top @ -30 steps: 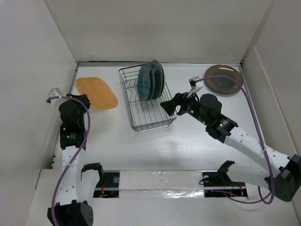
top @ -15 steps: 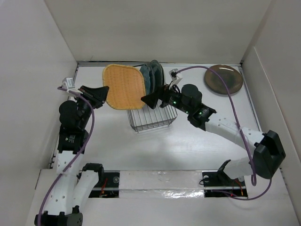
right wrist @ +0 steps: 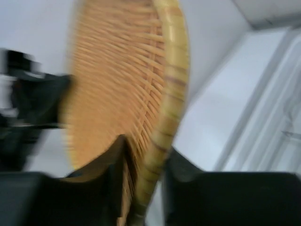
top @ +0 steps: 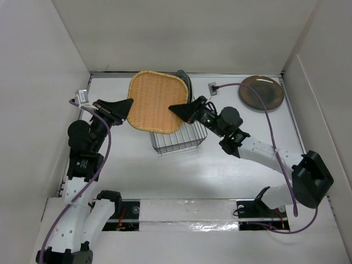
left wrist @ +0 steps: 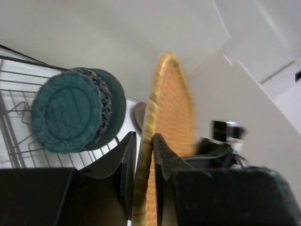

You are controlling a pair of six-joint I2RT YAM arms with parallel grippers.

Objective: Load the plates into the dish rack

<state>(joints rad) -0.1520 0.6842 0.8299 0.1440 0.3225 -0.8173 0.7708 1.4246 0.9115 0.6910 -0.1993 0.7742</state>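
Holding the orange plate (top: 157, 102) between them, both arms have it raised above the dish rack (top: 176, 144), clear of the wires and tipped up towards its edge. The left hand (top: 124, 108) is pressed together on the plate's left rim; the left wrist view shows the rim pinched tight between its two fingers. The right hand (top: 175, 110) meets the opposite rim, and the right wrist view, though blurred, shows a finger bearing on each face of the plate, so I judge it clamped there too. Inside the rack, at its far end, the dark teal scalloped plate (left wrist: 66, 113) stands upright between the prongs with other plates close behind it. How many are there cannot be told from here. The brown plate (top: 261, 92) lies flat on the surface (top: 220, 170) at the far right corner, well apart from the rack and not yet loaded. Step in hand, by my reading: the two-handed carry of the orange plate to a free slot on the near side of the standing plates. The next move calls for bringing the plate fully upright, lining its lower edge with a gap between prongs, and lowering it evenly on both sides. One hand should let go only once the wires carry it. Risk noted: an uneven descent could knock the teal plate or catch a prong.
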